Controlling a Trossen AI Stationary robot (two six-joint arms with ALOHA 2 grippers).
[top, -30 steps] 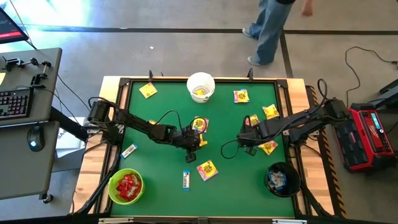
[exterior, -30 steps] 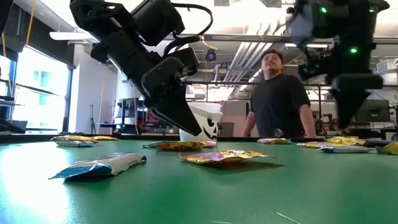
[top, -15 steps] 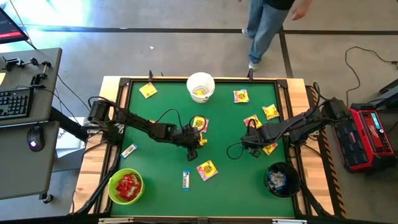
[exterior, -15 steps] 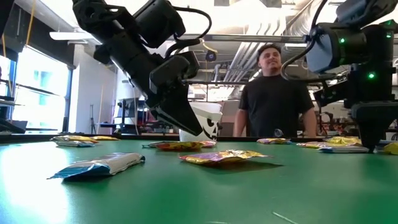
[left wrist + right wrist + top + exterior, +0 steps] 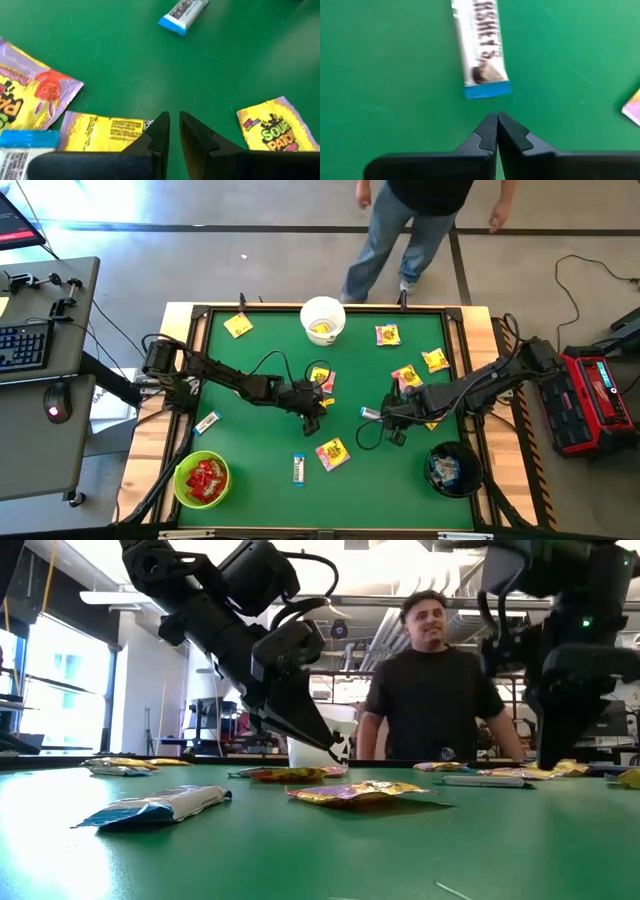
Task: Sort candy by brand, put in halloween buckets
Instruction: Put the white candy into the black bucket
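Note:
Candy lies scattered on the green table. My left gripper hovers at mid-table with a narrow gap and nothing between its fingers. A yellow packet lies right beside one fingertip, and another yellow packet lies on the other side. My right gripper is shut and points down, just short of the blue end of a white-and-blue bar that lies flat on the table. The white bucket stands at the far edge. The green bucket holds red packets, and the black bucket stands near right. My left gripper has one fingertip at the corner of the yellow packet; I cannot tell whether it touches it.
More yellow packets lie far right and near the middle. White-and-blue bars rest near the left edge and near the front. A person walks beyond the far edge. Open green felt lies near centre-front.
My right gripper, still shut, has gone toward the table's left and near edges and tipped. The white-and-blue bar by it now lies farther toward the table's left. The person beyond the far edge has walked to the left.

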